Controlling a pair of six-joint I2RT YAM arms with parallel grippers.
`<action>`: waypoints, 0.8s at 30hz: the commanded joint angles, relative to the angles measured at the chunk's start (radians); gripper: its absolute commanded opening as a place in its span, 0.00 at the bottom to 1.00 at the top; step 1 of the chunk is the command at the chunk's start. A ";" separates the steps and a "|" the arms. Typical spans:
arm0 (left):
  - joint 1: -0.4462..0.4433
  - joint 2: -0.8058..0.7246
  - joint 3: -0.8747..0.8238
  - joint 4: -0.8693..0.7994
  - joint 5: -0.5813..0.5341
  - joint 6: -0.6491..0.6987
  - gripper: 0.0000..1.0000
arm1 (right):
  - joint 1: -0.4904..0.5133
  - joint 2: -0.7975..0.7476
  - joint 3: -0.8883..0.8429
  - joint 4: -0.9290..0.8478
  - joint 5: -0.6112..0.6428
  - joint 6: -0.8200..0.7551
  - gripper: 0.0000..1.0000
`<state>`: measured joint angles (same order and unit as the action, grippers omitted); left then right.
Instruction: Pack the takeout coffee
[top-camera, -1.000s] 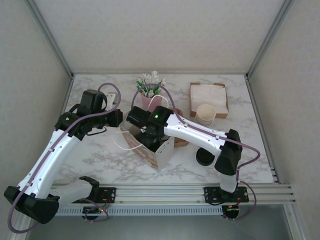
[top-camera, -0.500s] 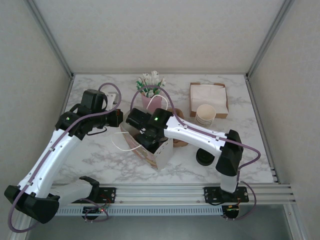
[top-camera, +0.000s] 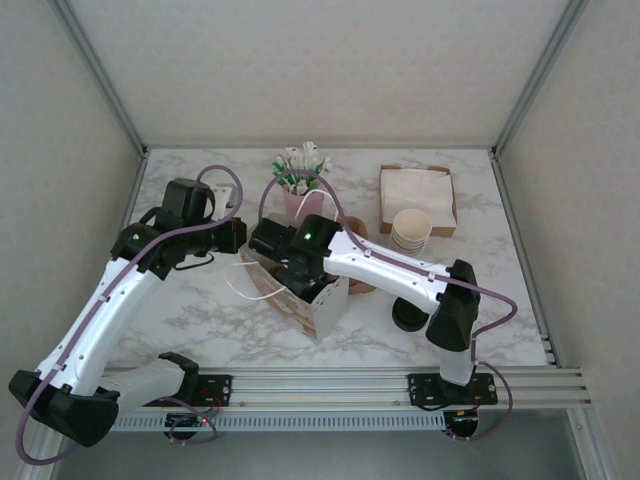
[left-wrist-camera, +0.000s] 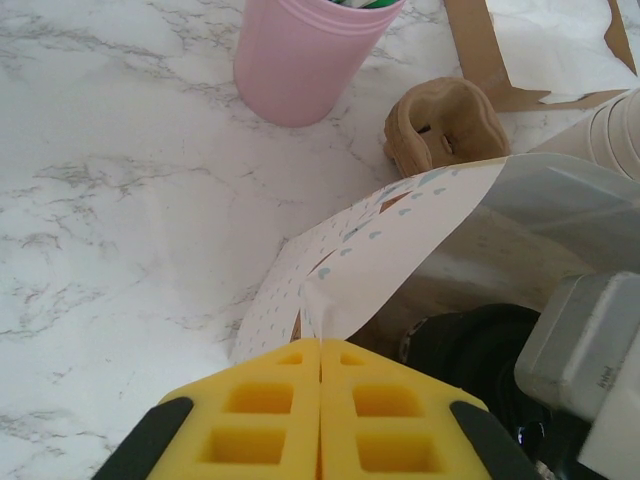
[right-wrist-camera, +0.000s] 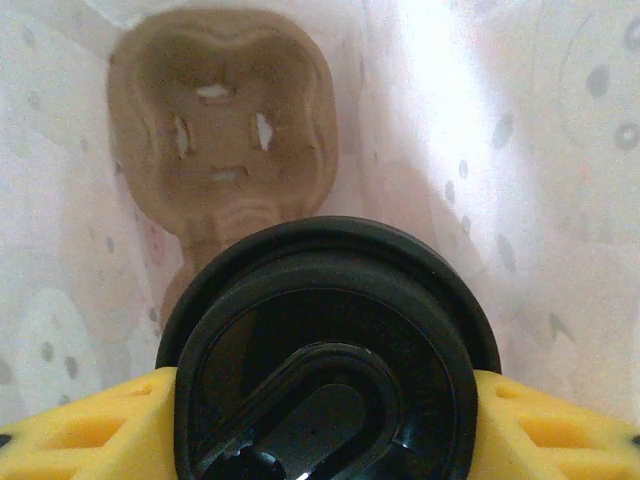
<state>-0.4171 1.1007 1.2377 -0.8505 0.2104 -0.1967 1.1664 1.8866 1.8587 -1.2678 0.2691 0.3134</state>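
Observation:
The takeout coffee (right-wrist-camera: 325, 360), black lid up, sits between the yellow fingers (right-wrist-camera: 90, 430) of my right gripper (right-wrist-camera: 325, 425), which is shut on it. The cup hangs inside the white dotted paper bag (right-wrist-camera: 520, 150), above a brown pulp cup carrier (right-wrist-camera: 220, 130) lying on the bag's bottom. From above, the right gripper (top-camera: 292, 272) reaches down into the bag (top-camera: 318, 305). My left gripper (left-wrist-camera: 320, 350) is shut, pinching the bag's rim (left-wrist-camera: 400, 230); it stands at the bag's left side (top-camera: 238, 237).
A pink pot of white flowers stands behind the bag. Another brown carrier (left-wrist-camera: 445, 125) lies beside it. A cardboard tray of napkins (top-camera: 417, 198), a stack of lidless cups (top-camera: 411, 230) and low black lids (top-camera: 408, 315) are to the right.
The right arm has shifted slightly to the left with the cup in the bag. The left arm keeps its hold on the bag rim.

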 joint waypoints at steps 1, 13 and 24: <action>-0.007 0.007 0.016 -0.012 0.005 0.014 0.07 | 0.012 -0.019 -0.070 -0.005 0.022 0.004 0.45; -0.009 0.015 0.017 -0.013 0.004 0.006 0.09 | 0.009 0.004 -0.226 0.171 -0.105 0.046 0.45; -0.022 0.027 0.004 -0.010 0.027 0.000 0.09 | -0.002 -0.028 -0.142 0.155 -0.125 0.095 0.45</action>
<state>-0.4221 1.1133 1.2377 -0.8413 0.2111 -0.1974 1.1610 1.8431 1.6833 -1.1484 0.2481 0.3664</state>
